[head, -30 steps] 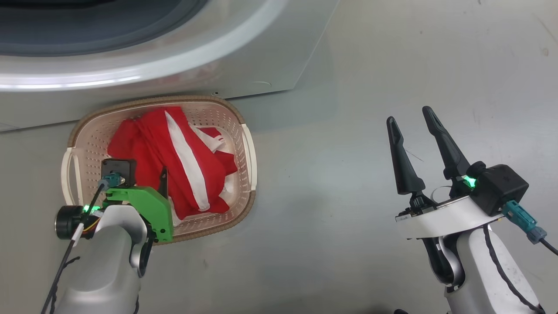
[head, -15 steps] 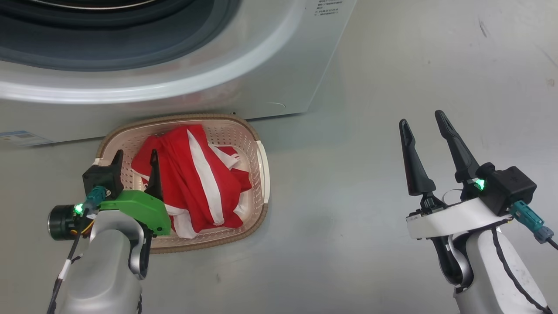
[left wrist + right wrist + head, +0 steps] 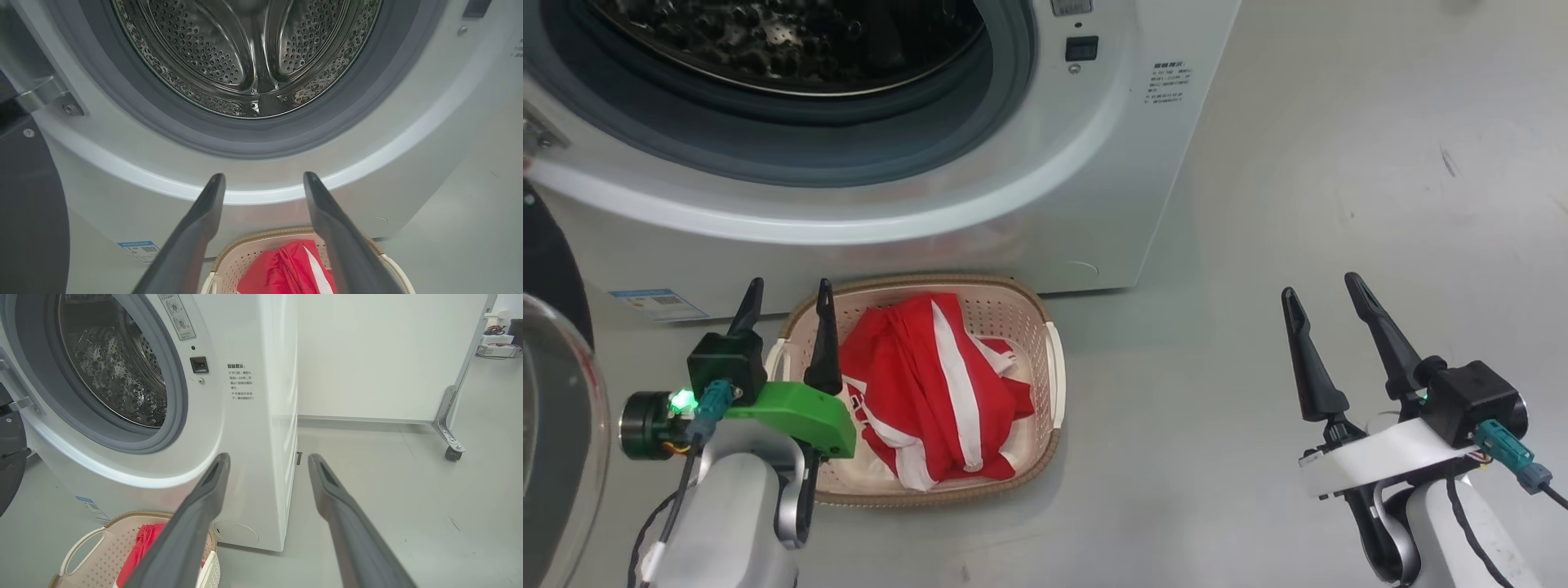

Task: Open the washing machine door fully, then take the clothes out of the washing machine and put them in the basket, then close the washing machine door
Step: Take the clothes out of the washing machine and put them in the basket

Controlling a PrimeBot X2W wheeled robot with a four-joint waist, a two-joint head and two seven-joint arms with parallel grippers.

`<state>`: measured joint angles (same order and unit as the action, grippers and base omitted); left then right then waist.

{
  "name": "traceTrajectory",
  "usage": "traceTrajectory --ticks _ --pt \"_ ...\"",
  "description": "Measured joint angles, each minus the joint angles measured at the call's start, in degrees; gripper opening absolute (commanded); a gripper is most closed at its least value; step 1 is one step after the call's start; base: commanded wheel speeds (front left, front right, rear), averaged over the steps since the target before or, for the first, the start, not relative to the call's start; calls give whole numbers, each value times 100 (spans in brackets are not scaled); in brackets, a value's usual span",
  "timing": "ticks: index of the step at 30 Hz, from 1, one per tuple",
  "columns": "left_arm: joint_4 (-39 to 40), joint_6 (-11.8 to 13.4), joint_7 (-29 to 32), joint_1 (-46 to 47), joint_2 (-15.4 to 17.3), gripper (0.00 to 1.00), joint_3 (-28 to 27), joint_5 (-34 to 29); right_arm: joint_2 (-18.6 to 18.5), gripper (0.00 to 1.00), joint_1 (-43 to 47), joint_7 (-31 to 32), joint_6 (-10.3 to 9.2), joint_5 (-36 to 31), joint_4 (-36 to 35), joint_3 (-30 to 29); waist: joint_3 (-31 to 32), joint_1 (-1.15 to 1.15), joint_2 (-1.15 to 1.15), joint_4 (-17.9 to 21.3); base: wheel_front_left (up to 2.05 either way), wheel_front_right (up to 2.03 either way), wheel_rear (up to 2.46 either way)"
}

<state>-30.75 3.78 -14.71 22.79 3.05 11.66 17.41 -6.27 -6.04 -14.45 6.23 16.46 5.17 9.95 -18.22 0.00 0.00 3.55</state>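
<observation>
The washing machine [image 3: 1094,204] stands with its mouth uncovered and its steel drum [image 3: 245,53] bare inside. The washing machine door [image 3: 556,286] hangs swung out at the far left, black rim above its glass bowl. On the floor in front sits the cream basket [image 3: 1001,314], and the red-and-white striped clothes [image 3: 931,384] lie heaped in it. My left gripper [image 3: 792,284] is open over the basket's left rim, pointing at the machine, nothing between its fingers [image 3: 204,220]. My right gripper [image 3: 1320,286] is open above bare floor, well right of the basket.
Grey floor [image 3: 1339,163] stretches to the right of the machine. In the right wrist view a white partition on a castor foot [image 3: 451,453] stands behind that floor. A small blue label [image 3: 658,302] marks the machine's lower front near the door.
The head camera has tilted up, bringing the drum and door into view. My left gripper has lifted out of the basket, leaving the clothes lying there. The right gripper has kept its pose.
</observation>
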Motion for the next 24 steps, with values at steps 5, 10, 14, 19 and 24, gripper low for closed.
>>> traceTrajectory --ticks 5,10,14,19,24 --pt "568 54 1 -420 64 100 11 -190 -12 100 191 0 -51 -44 60 16 427 0 0 -119 0 0 0" --pt "878 65 1 -856 110 100 18 -200 -19 100 389 0 -87 -47 111 30 773 0 0 -183 0 0 0" --pt "1059 99 1 -1237 148 100 29 -234 -19 100 518 0 -101 -47 118 59 1022 0 0 -211 0 0 0" --pt "1315 104 1 -1596 165 100 110 -248 -15 100 695 2 -187 -47 115 53 1280 0 0 -214 0 0 0" --pt "1616 121 1 -1922 175 100 131 -248 2 100 889 59 -196 -47 103 78 1481 0 0 -206 0 0 0"
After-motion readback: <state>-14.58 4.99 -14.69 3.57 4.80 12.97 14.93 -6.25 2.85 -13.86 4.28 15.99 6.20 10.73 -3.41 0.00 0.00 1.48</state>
